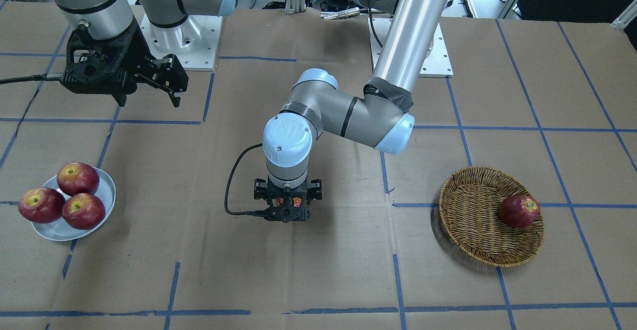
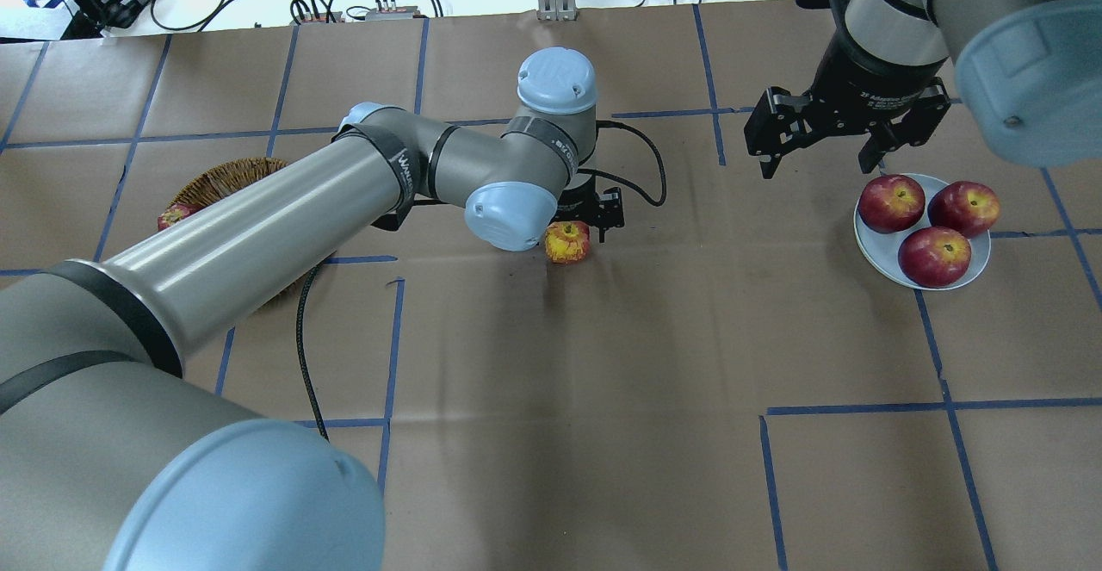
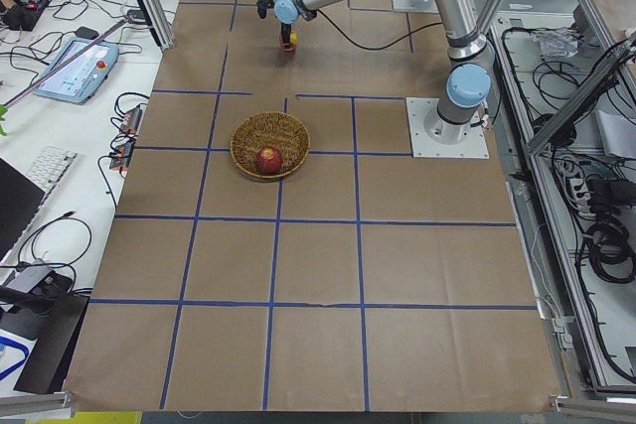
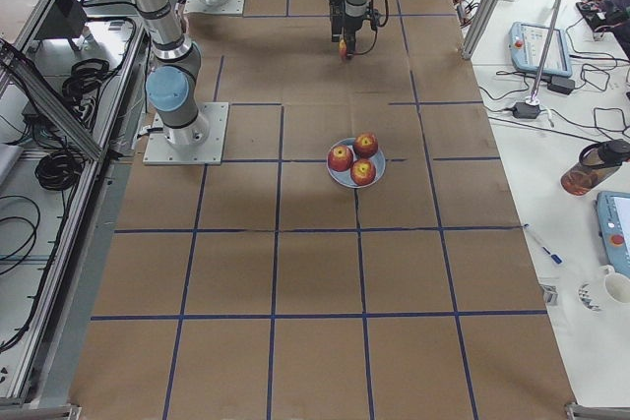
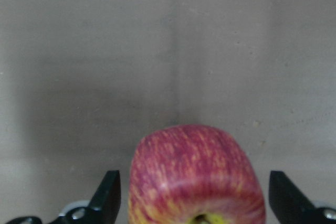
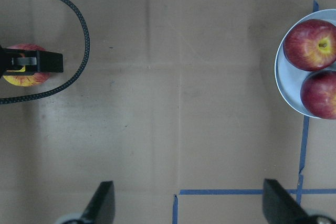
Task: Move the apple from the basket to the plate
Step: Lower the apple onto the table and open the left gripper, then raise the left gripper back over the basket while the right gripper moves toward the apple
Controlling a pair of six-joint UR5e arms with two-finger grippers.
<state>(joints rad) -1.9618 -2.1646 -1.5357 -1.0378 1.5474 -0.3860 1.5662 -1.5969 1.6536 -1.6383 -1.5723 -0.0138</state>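
The pinkish-red streaked apple [image 2: 567,241] with a yellow stem patch sits mid-table and seems to rest on the brown paper. My left gripper [image 2: 575,228] points straight down over it. In the left wrist view the apple [image 5: 197,177] lies between the fingers [image 5: 107,198], which stand wide with a small gap on each side, so the gripper is open. The wicker basket [image 1: 473,215] holds one dark red apple [image 1: 519,211]. The blue-grey plate [image 2: 878,261] carries three dark red apples. My right gripper [image 2: 822,159] hangs open and empty just beside the plate.
My left arm's long link [image 2: 258,235] stretches over the basket in the overhead view and hides most of it. A black cable [image 6: 79,51] loops from the left wrist near the apple. Blue tape lines cross the brown paper.
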